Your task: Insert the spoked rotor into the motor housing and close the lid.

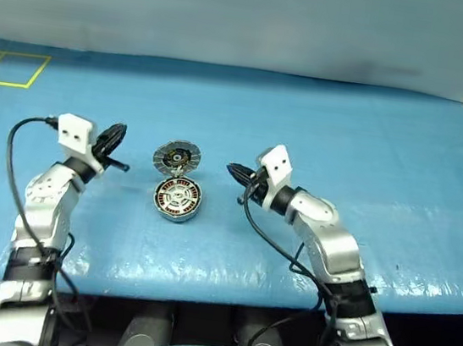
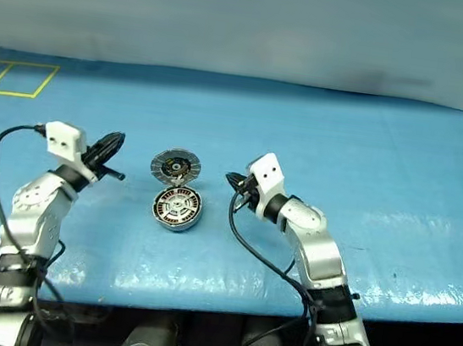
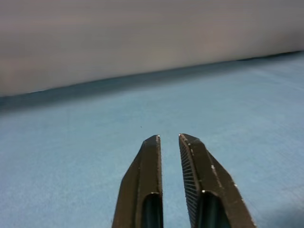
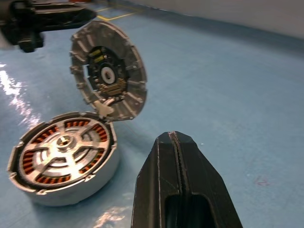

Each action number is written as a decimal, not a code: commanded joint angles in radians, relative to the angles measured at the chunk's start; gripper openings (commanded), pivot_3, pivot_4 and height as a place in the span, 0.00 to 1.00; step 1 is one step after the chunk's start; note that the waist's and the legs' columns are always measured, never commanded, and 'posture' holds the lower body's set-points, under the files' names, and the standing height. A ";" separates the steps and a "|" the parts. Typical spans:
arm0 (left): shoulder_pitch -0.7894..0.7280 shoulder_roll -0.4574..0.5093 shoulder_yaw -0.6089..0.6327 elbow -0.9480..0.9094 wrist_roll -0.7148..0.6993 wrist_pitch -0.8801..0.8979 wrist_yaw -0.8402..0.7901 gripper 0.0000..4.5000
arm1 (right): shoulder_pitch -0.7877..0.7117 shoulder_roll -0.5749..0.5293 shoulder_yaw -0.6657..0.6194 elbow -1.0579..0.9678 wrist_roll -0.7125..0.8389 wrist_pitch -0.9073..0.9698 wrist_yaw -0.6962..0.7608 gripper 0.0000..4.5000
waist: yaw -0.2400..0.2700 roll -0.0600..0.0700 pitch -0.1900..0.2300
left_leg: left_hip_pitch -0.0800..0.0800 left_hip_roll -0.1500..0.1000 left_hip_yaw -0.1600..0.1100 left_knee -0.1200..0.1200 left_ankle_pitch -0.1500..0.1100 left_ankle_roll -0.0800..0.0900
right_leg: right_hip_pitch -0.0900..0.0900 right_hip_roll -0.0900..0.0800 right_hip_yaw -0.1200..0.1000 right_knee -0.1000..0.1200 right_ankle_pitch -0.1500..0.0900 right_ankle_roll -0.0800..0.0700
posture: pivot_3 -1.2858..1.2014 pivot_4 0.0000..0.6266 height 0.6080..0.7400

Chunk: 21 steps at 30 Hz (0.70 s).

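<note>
— Where's the motor housing (image 1: 178, 199)?
— On the blue worktop (image 1: 347, 137), between both arms, spoked rotor (image 4: 64, 154) inside, lid (image 1: 176, 158) standing open.
— Grippers?
— Left gripper (image 1: 113, 142) slightly open, right gripper (image 1: 237, 173) clenched, both empty.

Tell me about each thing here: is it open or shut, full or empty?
Lid: open, standing up from the housing's far edge.
Motor housing: uncovered, with the spoked rotor already sitting inside.
Left hand: slightly open, holding nothing.
Right hand: shut, holding nothing, beside the housing and not touching it.
</note>
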 commanded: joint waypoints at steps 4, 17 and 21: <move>-0.230 -0.024 -0.056 0.234 -0.014 -0.049 -0.185 0.01 | 0.045 -0.032 0.022 -0.124 0.008 0.032 -0.017 0.00 | 0.002 -0.001 0.000 | -0.001 -0.001 0.000 0.003 0.000 0.000 | 0.001 0.000 0.000 -0.001 0.001 0.001 | 0.52 0.24 1.00; -0.360 -0.023 -0.185 0.284 -0.080 0.195 -0.631 0.01 | 0.061 -0.067 -0.007 -0.200 -0.016 0.041 -0.100 0.00 | -0.009 -0.001 0.000 | -0.003 -0.001 0.000 0.005 -0.001 0.001 | 0.001 -0.001 0.000 0.000 0.001 0.002 | 0.52 0.24 1.00; -0.321 -0.011 -0.194 0.242 -0.085 0.248 -0.662 0.01 | 0.060 -0.069 -0.007 -0.202 -0.014 0.040 -0.108 0.00 | -0.008 -0.001 0.000 | -0.003 -0.002 0.000 0.006 -0.001 0.001 | 0.001 -0.001 0.000 0.000 0.001 0.002 | 0.52 0.24 1.00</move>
